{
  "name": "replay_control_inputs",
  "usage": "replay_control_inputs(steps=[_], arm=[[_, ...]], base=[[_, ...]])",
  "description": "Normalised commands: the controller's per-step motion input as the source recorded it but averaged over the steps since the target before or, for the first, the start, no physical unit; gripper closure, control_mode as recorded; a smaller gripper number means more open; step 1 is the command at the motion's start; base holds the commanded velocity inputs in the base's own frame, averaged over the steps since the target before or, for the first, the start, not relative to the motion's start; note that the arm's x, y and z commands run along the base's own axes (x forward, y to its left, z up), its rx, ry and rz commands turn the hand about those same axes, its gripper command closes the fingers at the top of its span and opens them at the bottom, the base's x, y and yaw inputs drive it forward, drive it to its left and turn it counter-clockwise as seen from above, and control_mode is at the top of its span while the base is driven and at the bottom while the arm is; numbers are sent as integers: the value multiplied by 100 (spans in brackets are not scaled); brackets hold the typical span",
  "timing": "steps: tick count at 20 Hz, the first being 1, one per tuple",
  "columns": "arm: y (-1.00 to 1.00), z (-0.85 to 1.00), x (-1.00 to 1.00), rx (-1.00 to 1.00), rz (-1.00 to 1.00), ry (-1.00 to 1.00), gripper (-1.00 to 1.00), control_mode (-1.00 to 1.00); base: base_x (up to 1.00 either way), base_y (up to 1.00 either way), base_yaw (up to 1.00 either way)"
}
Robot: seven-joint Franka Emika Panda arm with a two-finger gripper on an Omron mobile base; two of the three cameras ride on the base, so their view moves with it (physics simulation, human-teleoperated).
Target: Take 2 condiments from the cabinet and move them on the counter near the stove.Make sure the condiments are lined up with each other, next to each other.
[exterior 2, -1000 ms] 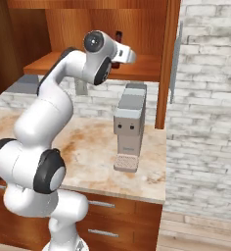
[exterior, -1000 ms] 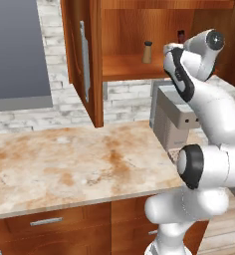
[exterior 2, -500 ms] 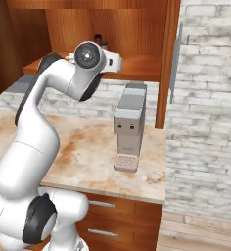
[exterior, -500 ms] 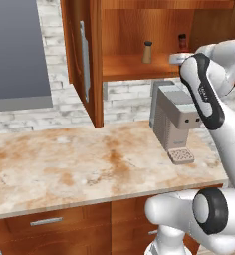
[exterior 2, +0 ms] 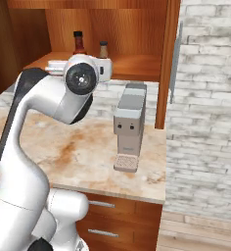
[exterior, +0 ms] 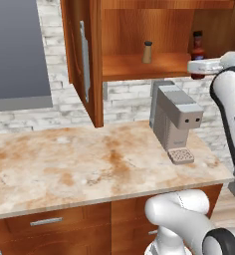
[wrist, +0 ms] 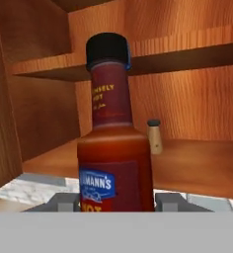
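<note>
The dark red sauce bottle (wrist: 113,148) with its black cap is held upright in my gripper, in front of the cabinet shelf (exterior: 139,67); it is also visible as the bottle (exterior: 197,45) and the bottle (exterior 2: 79,43). My gripper (wrist: 117,201) is closed at its base, one grey finger (wrist: 64,201) on each side and against the glass. From the base views the gripper (exterior: 193,65) (exterior 2: 53,66) is level with the shelf's edge. The tan shaker (exterior: 147,52) (exterior 2: 103,49) (wrist: 154,136) stands farther along the shelf. The cabinet door (exterior: 82,60) hangs open.
A grey coffee machine (exterior: 174,119) (exterior 2: 128,125) stands on the marbled counter (exterior: 79,164) below the shelf, under my hand. White brick wall (exterior 2: 205,88) lies behind, with drawers (exterior: 45,221) below the counter.
The arm has swung over and the hand has drawn the sauce bottle out from the shelf. Only the tan shaker stands where it was.
</note>
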Motion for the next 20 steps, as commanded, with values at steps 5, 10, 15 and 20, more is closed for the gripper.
replay_control_inputs(steps=[5, 10, 15, 20], arm=[[34, 7, -100, 4, 8, -31, 100, -100], [25, -11, -100, 12, 9, -23, 100, -100], [4, -8, -99, 19, 8, -20, 100, -100], [18, -6, -58, 10, 16, -13, 100, -100]], base=[[0, 0, 0], [0, 0, 0], [0, 0, 0], [0, 0, 0]])
